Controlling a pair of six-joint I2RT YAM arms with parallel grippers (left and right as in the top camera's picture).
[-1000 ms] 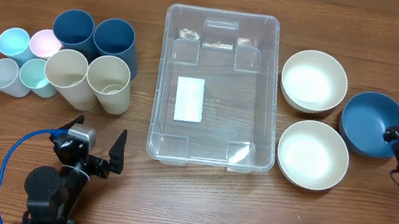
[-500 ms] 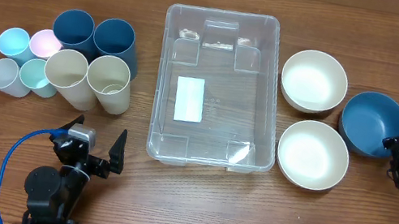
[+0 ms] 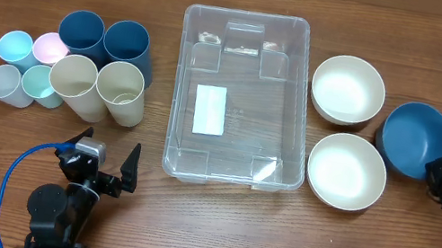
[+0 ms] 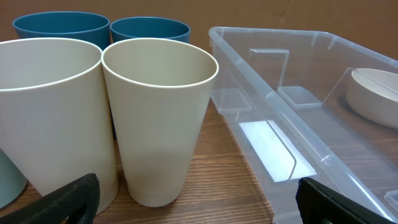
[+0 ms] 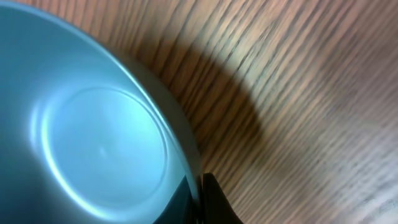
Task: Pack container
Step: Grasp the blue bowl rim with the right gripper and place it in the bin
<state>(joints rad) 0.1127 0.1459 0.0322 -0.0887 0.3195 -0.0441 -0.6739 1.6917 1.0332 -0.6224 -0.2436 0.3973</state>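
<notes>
Right gripper (image 3: 436,169): clenched on blue bowl (image 3: 417,139) rim. Advice: lift level, pass above near cream bowl (image 3: 346,171), lower gently into container (image 3: 239,150). Left gripper (image 3: 110,148): released, idle.

Blue bowl (image 5: 99,149) cut off left, table (image 5: 298,93) grain blurred; container (image 4: 267,93) cropped right.

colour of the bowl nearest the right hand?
Dark blue bowl; overhead view shows it best.
</notes>
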